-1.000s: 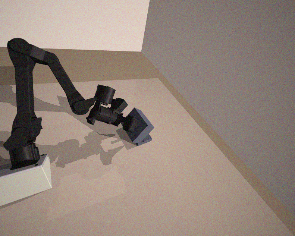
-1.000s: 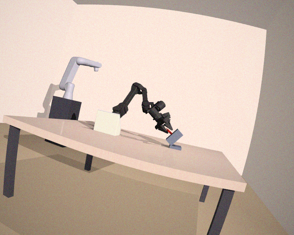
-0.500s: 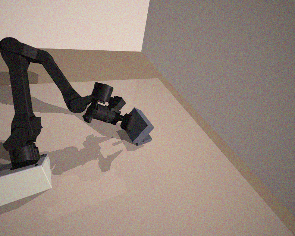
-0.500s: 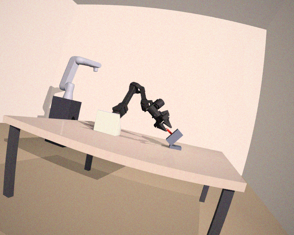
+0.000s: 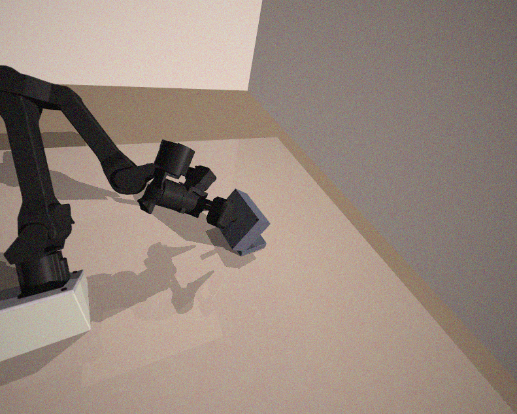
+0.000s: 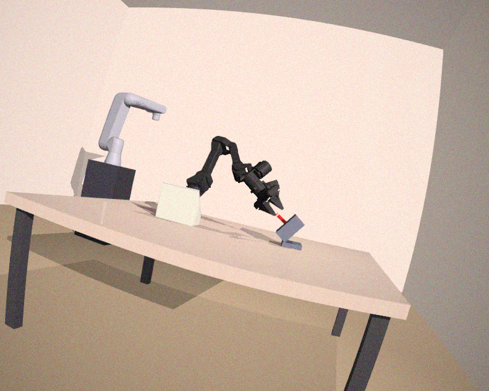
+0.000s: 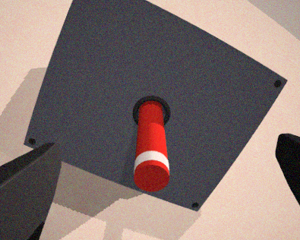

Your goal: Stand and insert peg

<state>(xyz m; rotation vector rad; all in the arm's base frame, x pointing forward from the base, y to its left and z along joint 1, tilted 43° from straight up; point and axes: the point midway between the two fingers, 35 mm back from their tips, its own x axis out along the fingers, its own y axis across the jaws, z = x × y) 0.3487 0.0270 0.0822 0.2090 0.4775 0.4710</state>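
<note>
The red peg (image 6: 281, 218) (image 7: 151, 139) stands in the hole (image 7: 135, 112) of the sloped dark grey panel (image 5: 244, 218) (image 6: 290, 228) (image 7: 92, 82). Its white-banded end points out of the face, towards the wrist camera, and a good length of it shows outside. Its plain end is inside the hole and hidden, so its depth cannot be seen. My gripper (image 6: 279, 211) (image 7: 171, 150) is wide open and empty. Its fingers stand well apart, one to each side of the peg in the wrist view, and in the exterior view the tips are just off its banded end. In the top view the peg is hidden.
The panel stands on a small foot (image 6: 292, 245) on the table (image 6: 244, 264). The arm's pale base block (image 5: 37, 326) (image 6: 177, 204) is behind the gripper. A light grey second arm (image 6: 115, 123) stands on a dark pedestal beyond the table.
</note>
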